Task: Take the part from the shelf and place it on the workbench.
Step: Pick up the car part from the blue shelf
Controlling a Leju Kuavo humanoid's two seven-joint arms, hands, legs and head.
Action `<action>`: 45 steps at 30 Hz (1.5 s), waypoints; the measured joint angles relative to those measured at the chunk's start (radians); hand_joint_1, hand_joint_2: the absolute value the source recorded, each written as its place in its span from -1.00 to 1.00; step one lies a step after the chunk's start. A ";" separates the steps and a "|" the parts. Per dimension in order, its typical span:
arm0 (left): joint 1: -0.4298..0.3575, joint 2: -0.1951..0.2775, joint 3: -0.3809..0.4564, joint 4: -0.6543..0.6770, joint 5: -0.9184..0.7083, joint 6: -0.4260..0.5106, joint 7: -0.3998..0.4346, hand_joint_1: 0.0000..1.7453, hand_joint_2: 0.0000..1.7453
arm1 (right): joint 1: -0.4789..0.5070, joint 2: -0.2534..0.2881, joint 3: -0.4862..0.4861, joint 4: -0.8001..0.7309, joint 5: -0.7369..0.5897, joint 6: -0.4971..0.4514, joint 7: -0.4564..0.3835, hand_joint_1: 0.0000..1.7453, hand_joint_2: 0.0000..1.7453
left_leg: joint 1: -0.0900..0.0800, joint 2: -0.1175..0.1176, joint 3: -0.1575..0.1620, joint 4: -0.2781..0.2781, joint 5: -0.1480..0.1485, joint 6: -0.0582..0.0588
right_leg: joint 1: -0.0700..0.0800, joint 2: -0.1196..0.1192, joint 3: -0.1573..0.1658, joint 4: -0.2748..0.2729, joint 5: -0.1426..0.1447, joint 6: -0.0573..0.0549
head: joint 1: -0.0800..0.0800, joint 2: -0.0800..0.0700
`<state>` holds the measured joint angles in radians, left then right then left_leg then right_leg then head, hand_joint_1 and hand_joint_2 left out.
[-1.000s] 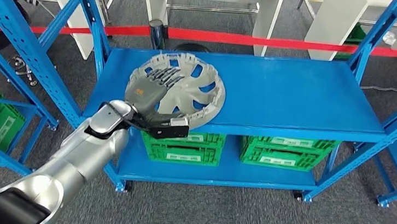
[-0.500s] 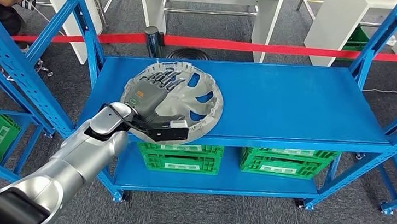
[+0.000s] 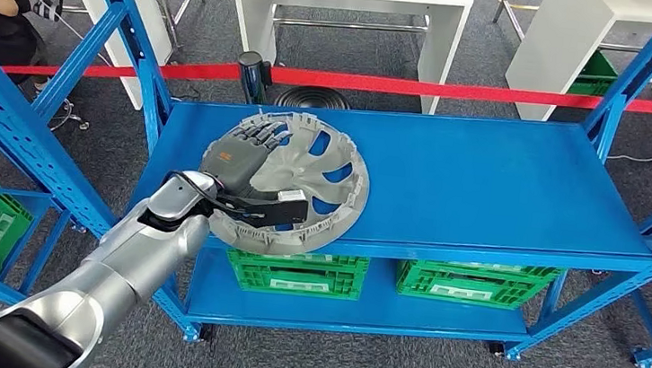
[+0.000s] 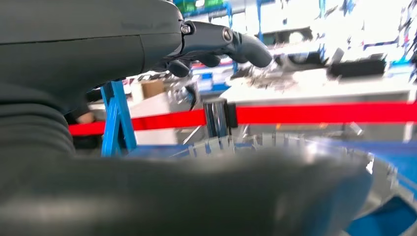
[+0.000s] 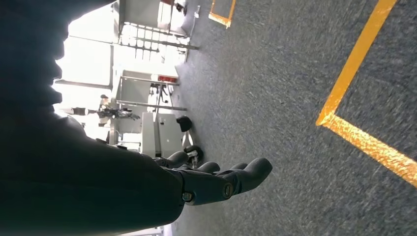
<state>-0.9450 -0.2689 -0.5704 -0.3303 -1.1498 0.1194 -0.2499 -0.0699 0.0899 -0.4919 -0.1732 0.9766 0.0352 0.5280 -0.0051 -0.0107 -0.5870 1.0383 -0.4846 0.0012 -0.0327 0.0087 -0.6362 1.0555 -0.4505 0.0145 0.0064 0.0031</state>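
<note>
I see a silver-grey spoked part (image 3: 304, 182) on my bright blue shelf (image 3: 485, 177), green slotted crates (image 3: 466, 283) below, a red barrier tape (image 3: 458, 91) behind, and a yellow floor line (image 5: 361, 93) on dark grey carpet (image 5: 275, 73).

My left robot hand (image 3: 248, 154), matt dark plastic, is above the part (image 3: 305, 177), dull grey moulded plastic. Shelf (image 3: 485, 177) is smooth blue painted metal. My arm (image 3: 131, 251) gleams silver; floor (image 3: 360, 359) is rough grey carpet.
</note>
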 joint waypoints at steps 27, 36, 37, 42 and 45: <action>0.001 0.056 -0.022 0.045 0.043 -0.108 0.155 -1.00 1.00 | 0.000 0.000 -0.004 0.000 0.018 0.006 0.013 -1.00 1.00 | -0.001 0.003 0.027 -0.027 0.007 -0.028 | 0.005 0.004 0.014 -0.013 -0.001 -0.016 | 0.000 0.000; -0.005 0.076 -0.041 0.055 0.038 -0.195 0.205 -1.00 1.00 | 0.000 0.000 -0.012 0.000 0.029 -0.001 0.013 -1.00 1.00 | -0.001 0.003 0.027 -0.026 0.006 -0.025 | 0.005 0.004 0.017 -0.016 -0.001 -0.015 | 0.000 0.000; -0.006 0.078 -0.041 0.055 0.037 -0.199 0.209 -1.00 1.00 | 0.000 0.000 -0.012 0.000 0.030 -0.001 0.013 -1.00 1.00 | -0.001 0.003 0.027 -0.026 0.006 -0.025 | 0.005 0.004 0.017 -0.016 -0.001 -0.015 | 0.000 0.000; -0.014 0.089 -0.049 0.058 0.028 -0.222 0.228 -1.00 1.00 | 0.000 0.000 -0.018 0.000 0.030 0.001 0.011 -1.00 1.00 | -0.002 0.003 0.028 -0.026 0.005 -0.024 | 0.005 0.004 0.018 -0.017 -0.001 -0.014 | 0.000 0.000; -0.018 0.097 -0.058 0.060 0.022 -0.233 0.239 -1.00 1.00 | 0.000 0.000 -0.020 0.000 0.031 0.005 0.010 -1.00 1.00 | -0.002 0.003 0.029 -0.026 0.005 -0.024 | 0.005 0.004 0.018 -0.017 -0.001 -0.014 | 0.000 0.000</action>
<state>-0.9632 -0.1721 -0.6289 -0.2703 -1.1278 -0.1135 -0.0113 -0.0699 0.0904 -0.5118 -0.1732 1.0076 0.0398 0.5384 -0.0069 -0.0074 -0.5584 1.0127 -0.4797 -0.0230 -0.0274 0.0126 -0.6178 1.0390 -0.4512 0.0002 0.0069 0.0031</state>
